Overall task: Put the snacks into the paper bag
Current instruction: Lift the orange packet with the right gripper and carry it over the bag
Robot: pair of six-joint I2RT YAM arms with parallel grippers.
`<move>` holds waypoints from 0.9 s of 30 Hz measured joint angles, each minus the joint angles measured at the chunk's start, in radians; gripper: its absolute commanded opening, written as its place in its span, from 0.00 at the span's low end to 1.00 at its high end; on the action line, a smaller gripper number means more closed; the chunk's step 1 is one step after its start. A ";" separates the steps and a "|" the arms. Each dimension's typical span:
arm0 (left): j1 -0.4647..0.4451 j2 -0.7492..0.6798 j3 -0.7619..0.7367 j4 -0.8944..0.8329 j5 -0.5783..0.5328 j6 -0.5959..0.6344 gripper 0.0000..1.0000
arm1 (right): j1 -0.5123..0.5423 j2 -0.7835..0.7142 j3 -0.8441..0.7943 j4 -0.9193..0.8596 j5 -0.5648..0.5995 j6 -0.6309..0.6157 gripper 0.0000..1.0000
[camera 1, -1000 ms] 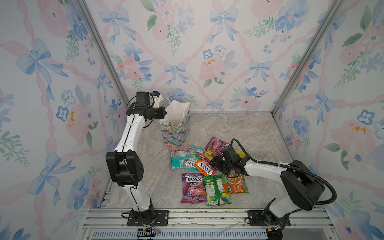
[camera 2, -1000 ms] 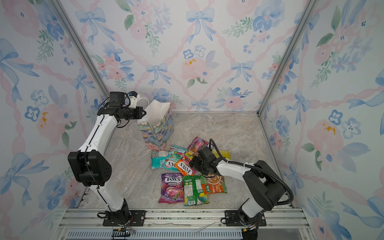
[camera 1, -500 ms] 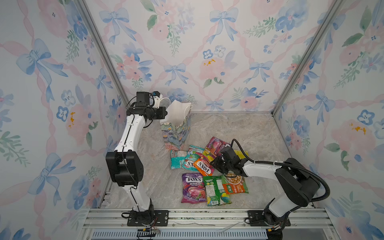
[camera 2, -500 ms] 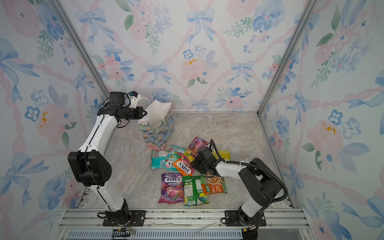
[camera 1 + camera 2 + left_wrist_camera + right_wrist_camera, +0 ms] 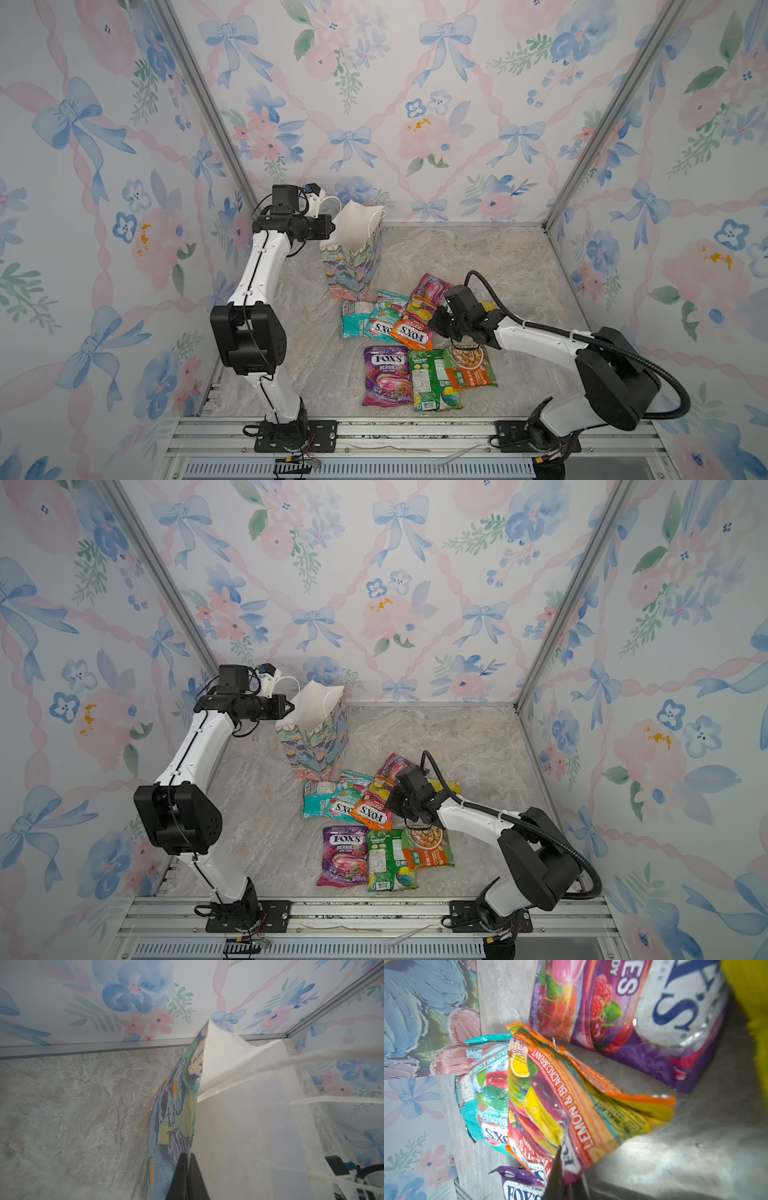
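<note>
Looking down from above, I see my right gripper (image 5: 432, 325) squeezed shut on one edge of the flat shiny orange candy packet (image 5: 412, 331). In the right wrist view the packet is crumpled where the dark fingertips (image 5: 556, 1172) pinch it. My left gripper (image 5: 331, 227) is shut too. It pinches the top rim of the small painted paper bag (image 5: 353, 266), which is blue, green and pink outside and white inside. The bag stands up near the back wall, just behind the pile of snacks and apart from the right gripper.

Two shiny teal packets (image 5: 355, 320) lie by the orange one, on the bag's side. A purple packet (image 5: 386, 376), a green pouch (image 5: 432, 380) and an orange and green pouch (image 5: 469, 368) lie flat in a row nearer to me.

The floor (image 5: 478, 257) is grey and looks like marble. The walls (image 5: 415, 104) have blue bows and pink flowers. A metal rail (image 5: 374, 432) runs along the front.

I can read FOX'S and BERRIES on the purple packet. The orange one says FOX'S, with LEMON & BLACKCURRANT along its side. One teal packet says BLOSSOM.
</note>
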 measured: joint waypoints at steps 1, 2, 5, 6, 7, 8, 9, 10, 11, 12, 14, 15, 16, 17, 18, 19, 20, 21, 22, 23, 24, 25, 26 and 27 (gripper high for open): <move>0.001 0.000 -0.001 0.000 0.000 0.000 0.00 | 0.000 -0.015 0.021 -0.029 0.009 -0.016 0.00; 0.001 0.000 -0.003 0.000 0.000 0.000 0.00 | -0.001 -0.025 0.038 -0.049 0.016 -0.029 0.00; 0.001 -0.001 -0.008 0.002 0.004 0.000 0.00 | -0.002 -0.052 0.116 -0.128 0.032 -0.077 0.00; 0.001 -0.002 -0.009 0.002 0.005 0.000 0.00 | -0.003 -0.055 0.141 -0.146 0.036 -0.092 0.00; 0.001 -0.002 -0.009 0.003 0.007 0.000 0.00 | -0.006 -0.055 0.173 -0.170 0.040 -0.109 0.00; 0.001 -0.002 -0.009 0.003 0.007 0.000 0.00 | -0.010 -0.056 0.204 -0.189 0.043 -0.127 0.00; 0.001 -0.002 -0.009 0.003 0.008 0.000 0.00 | -0.013 -0.055 0.231 -0.208 0.048 -0.142 0.00; 0.001 -0.002 -0.009 0.003 0.008 0.000 0.00 | -0.016 -0.055 0.268 -0.233 0.053 -0.161 0.00; 0.001 -0.002 -0.009 0.003 0.008 -0.001 0.00 | -0.020 -0.055 0.304 -0.254 0.059 -0.180 0.00; 0.001 -0.003 -0.009 0.003 0.008 -0.001 0.00 | -0.021 -0.053 0.338 -0.273 0.066 -0.197 0.00; 0.001 -0.005 -0.009 0.002 0.010 -0.003 0.00 | -0.026 -0.043 0.435 -0.307 0.084 -0.241 0.00; 0.001 -0.006 -0.009 0.002 0.011 -0.003 0.00 | -0.026 -0.034 0.476 -0.323 0.090 -0.259 0.00; 0.001 -0.007 -0.009 0.001 0.014 -0.003 0.00 | -0.027 -0.018 0.531 -0.337 0.101 -0.282 0.00; 0.001 -0.008 -0.009 0.001 0.019 -0.004 0.00 | -0.028 0.000 0.587 -0.344 0.111 -0.306 0.00; 0.001 -0.008 -0.009 0.000 0.024 -0.004 0.00 | -0.029 0.014 0.633 -0.350 0.119 -0.329 0.00; 0.001 -0.008 -0.009 0.000 0.030 -0.005 0.00 | -0.029 0.030 0.671 -0.355 0.124 -0.348 0.00; 0.001 -0.008 -0.009 0.000 0.035 -0.008 0.00 | -0.029 0.045 0.717 -0.362 0.134 -0.370 0.00; 0.001 -0.008 -0.009 0.000 0.040 -0.009 0.00 | -0.029 0.061 0.754 -0.367 0.142 -0.388 0.00; 0.001 -0.008 -0.009 0.000 0.047 -0.011 0.00 | -0.029 0.075 0.790 -0.372 0.153 -0.406 0.00; 0.001 -0.008 -0.009 0.000 0.052 -0.011 0.00 | -0.030 0.088 0.826 -0.380 0.163 -0.425 0.00; 0.001 -0.008 -0.009 0.000 0.056 -0.012 0.00 | -0.031 0.098 0.849 -0.386 0.171 -0.438 0.00; 0.001 -0.008 -0.009 0.000 0.062 -0.014 0.00 | -0.033 0.106 0.875 -0.395 0.182 -0.454 0.00; 0.001 -0.008 -0.009 0.000 0.068 -0.016 0.00 | -0.036 0.111 0.893 -0.399 0.190 -0.466 0.00; 0.001 -0.008 -0.009 0.000 0.073 -0.019 0.00 | -0.040 0.117 0.914 -0.403 0.201 -0.480 0.00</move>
